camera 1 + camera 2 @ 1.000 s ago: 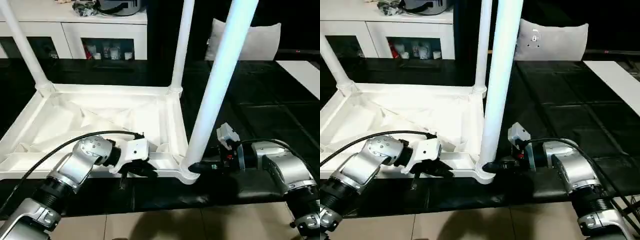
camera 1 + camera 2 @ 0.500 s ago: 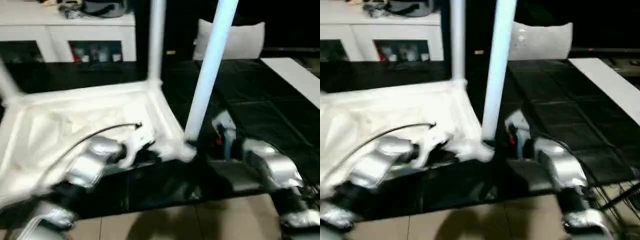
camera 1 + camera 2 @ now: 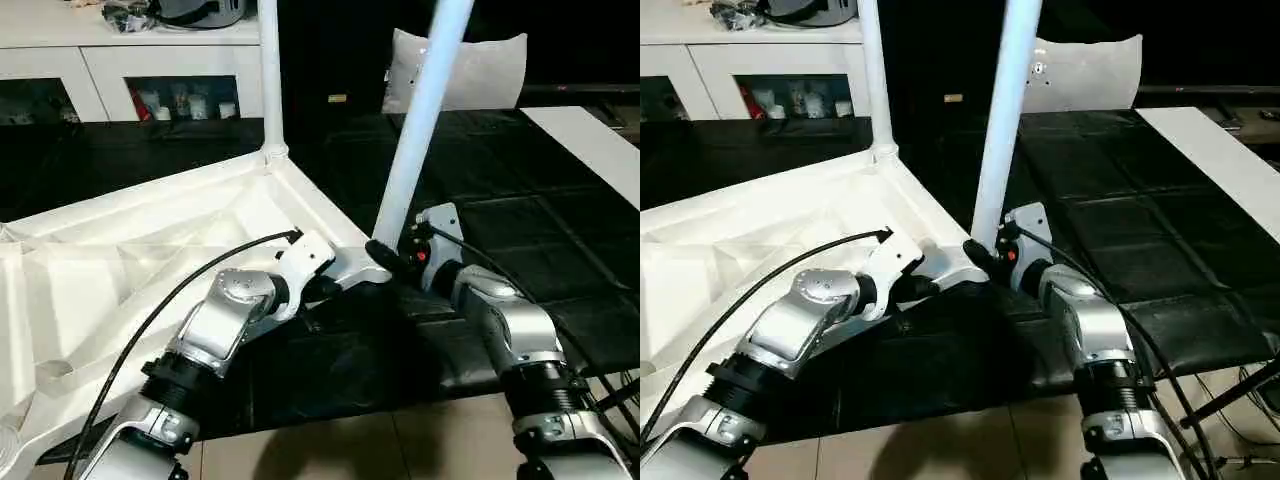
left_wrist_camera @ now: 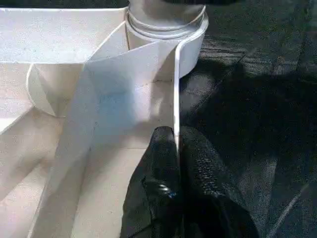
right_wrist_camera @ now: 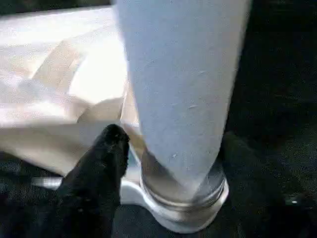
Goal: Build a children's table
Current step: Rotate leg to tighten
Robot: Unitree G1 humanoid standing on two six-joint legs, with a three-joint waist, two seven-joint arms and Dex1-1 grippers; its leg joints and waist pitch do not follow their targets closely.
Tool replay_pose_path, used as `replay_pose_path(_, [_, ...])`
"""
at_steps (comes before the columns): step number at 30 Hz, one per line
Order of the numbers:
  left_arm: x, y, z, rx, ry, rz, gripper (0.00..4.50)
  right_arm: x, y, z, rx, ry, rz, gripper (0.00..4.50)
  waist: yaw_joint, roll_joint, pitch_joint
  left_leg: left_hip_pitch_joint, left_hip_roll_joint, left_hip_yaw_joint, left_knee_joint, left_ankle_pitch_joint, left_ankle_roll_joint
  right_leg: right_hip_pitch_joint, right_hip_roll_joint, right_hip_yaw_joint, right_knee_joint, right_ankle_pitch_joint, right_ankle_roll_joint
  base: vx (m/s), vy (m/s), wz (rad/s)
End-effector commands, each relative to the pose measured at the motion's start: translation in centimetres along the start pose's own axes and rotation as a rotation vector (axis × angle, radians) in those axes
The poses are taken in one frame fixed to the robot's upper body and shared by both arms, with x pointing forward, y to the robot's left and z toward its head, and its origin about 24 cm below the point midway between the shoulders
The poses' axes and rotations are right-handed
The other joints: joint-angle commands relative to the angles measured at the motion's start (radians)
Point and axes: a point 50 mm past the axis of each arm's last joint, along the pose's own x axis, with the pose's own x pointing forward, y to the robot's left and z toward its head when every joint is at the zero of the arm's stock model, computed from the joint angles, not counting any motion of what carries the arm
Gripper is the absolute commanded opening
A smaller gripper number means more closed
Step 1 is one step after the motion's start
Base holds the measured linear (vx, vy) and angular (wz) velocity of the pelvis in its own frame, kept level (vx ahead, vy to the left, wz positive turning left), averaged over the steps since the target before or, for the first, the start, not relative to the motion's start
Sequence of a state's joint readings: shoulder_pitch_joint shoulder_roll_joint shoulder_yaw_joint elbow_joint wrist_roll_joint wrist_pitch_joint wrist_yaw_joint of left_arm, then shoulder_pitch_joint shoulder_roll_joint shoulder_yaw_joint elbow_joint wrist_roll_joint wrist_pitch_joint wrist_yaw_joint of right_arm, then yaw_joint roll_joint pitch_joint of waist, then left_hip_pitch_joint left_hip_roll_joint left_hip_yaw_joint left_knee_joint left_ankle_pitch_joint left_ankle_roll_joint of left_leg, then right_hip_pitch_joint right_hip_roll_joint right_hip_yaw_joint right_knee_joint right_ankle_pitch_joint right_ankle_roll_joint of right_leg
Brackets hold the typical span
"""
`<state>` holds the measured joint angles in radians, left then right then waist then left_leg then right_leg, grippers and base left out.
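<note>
Fingers of the left gripper pinch the rim of the upturned children's table near its corner socket, while whether the right gripper at the leg's base grips, I cannot tell. Since a second ago the top has swung round on the black surface. Two legs stand in sockets.

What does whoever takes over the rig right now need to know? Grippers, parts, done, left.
Left gripper: shut on the tabletop's rim, just left of the near corner socket.
Right gripper: at the foot of the near leg; whether it grips, cannot tell.
Tabletop: upside down on the black mat, ribs up.
Done: near leg and far leg stand in their sockets.
Left: one empty corner socket on the robot's left is visible; the rest is out of view.
</note>
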<state>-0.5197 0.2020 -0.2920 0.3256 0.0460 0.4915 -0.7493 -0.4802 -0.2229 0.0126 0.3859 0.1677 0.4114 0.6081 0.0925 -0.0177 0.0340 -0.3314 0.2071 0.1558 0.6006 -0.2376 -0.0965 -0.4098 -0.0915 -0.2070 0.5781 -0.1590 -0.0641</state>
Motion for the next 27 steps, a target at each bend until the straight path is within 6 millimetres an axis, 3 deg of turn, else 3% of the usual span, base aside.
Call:
replay_pose_path(1, [-0.5,-0.2,1.3,0.068,-0.096,-0.064,0.0,-0.3,0.2,-0.3,-0.034,0.015,0.071,3.43,0.01,-0.006,-0.064,-0.018,0.025,-0.001,-0.058,0.002,0.082,0.084,-0.079,0.08,-0.073,-0.281,-0.008,0.0,0.0,0.0])
replay_pose_path(6, [-1.6,0.0,-0.1,0.174,-0.053,-0.185,0.0,-2.2,-0.6,0.2,-0.134,0.016,0.245,3.7,0.017,-0.005,-0.064,-0.016,0.027,-0.002,-0.058,-0.015,0.084,0.082,-0.078,0.079,-0.075,-0.305,0.011,0.0,0.0,0.0])
replay_pose_path(9, [-2.2,0.1,-0.7,0.234,-0.017,-0.245,0.0,-3.0,-0.5,0.0,-0.198,0.037,0.345,3.7,0.03,0.001,-0.067,-0.015,0.036,-0.006,-0.057,0.01,0.097,0.079,-0.08,0.083,-0.06,-0.236,-0.014,0.0,0.0,0.0])
replay_pose_path(11, [-2.7,0.0,-1.1,0.293,0.016,-0.305,0.0,-3.5,-0.5,-0.3,-0.246,0.064,0.427,3.7,0.033,0.0,-0.067,-0.014,0.038,-0.004,-0.057,0.01,0.1,0.079,-0.08,0.085,-0.058,-0.224,-0.033,0.0,0.0,0.0])
replay_pose_path(17, [-3.9,-0.3,-1.6,0.383,0.056,-0.448,0.0,-4.3,-0.3,-0.7,-0.262,0.103,0.589,3.25,0.055,-0.001,-0.064,-0.011,0.04,-0.002,-0.06,-0.026,0.087,0.08,-0.082,0.085,-0.063,-0.282,-0.034,0.0,0.0,0.0])
replay_pose_path(19, [-4.5,-0.5,-1.9,0.411,0.068,-0.521,0.0,-4.5,-0.2,-0.8,-0.255,0.116,0.66,2.92,0.057,-0.005,-0.064,-0.012,0.041,-0.002,-0.06,-0.023,0.086,0.08,-0.082,0.086,-0.06,-0.273,-0.038,0.0,0.0,0.0])
replay_pose_path(27, [-5.0,-0.8,-2.5,0.438,0.099,-0.577,0.0,-4.6,0.5,-1.3,-0.227,0.136,0.763,2.43,0.059,-0.007,-0.065,-0.013,0.04,-0.001,-0.059,-0.02,0.078,0.079,-0.082,0.086,-0.06,-0.279,-0.038,0.0,0.0,0.0])
